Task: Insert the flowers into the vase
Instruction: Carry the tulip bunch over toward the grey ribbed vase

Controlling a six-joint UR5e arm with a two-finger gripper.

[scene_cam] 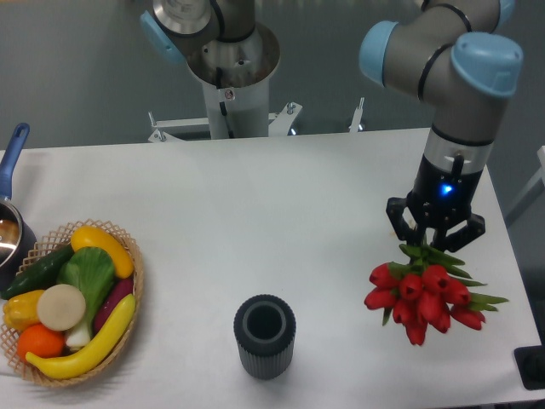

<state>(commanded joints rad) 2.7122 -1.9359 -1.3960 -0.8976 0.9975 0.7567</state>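
The flowers (422, 296) are a tight bunch of red tulip buds with green leaves, hanging buds-down above the table's right side. My gripper (430, 244) is shut on their green stems just above the buds, pointing down at a tilt. The vase (265, 336), a dark grey ribbed cylinder with an open round mouth, stands upright near the table's front edge, well to the left of the bunch and apart from it.
A woven basket (132, 294) of vegetables sits at the front left, with a blue-handled pot (10, 223) behind it at the table's left edge. The arm's base column (228, 77) stands behind the table. A black object (532, 366) sits at the front right corner.
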